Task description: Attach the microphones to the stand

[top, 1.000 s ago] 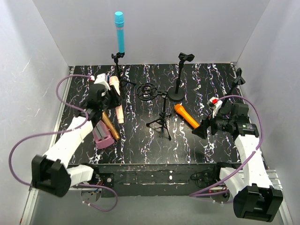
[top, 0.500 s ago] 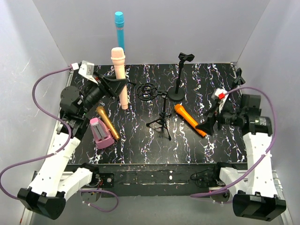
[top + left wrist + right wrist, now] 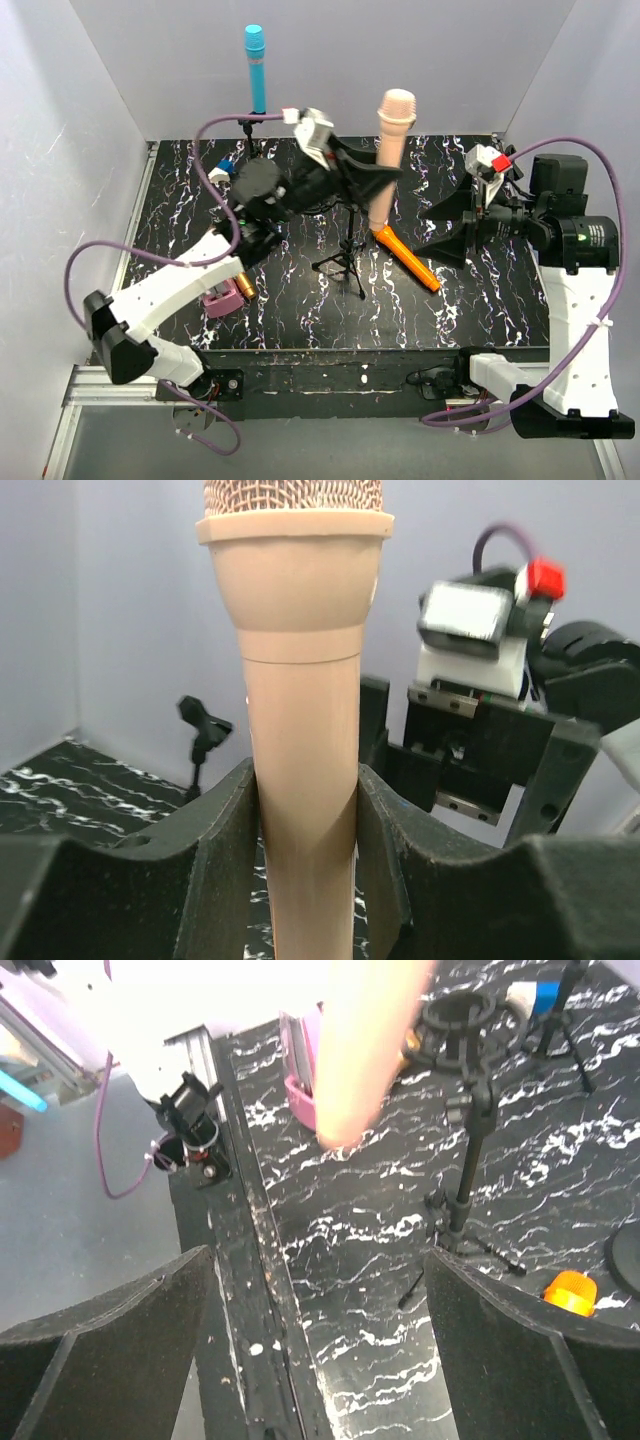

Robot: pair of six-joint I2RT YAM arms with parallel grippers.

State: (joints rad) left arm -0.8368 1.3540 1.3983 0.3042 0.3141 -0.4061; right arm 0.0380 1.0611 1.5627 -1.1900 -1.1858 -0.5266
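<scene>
One second on, the pale pink microphone [image 3: 390, 140] has swung to centre, clamped in the left gripper [image 3: 374, 183], facing the right gripper [image 3: 425, 235], jaws wide apart, so a handover looks likely.

The pale pink microphone [image 3: 394, 125] is held upright in the left pincer [image 3: 380, 180]; the orange microphone [image 3: 405, 258] is laid flat beneath it; the cyan microphone [image 3: 256, 68] is set upright well behind.

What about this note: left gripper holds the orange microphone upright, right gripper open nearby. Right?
Wrong colour: the left gripper holds the pale pink microphone upright, as the left wrist view shows; the right gripper is open nearby.
</scene>
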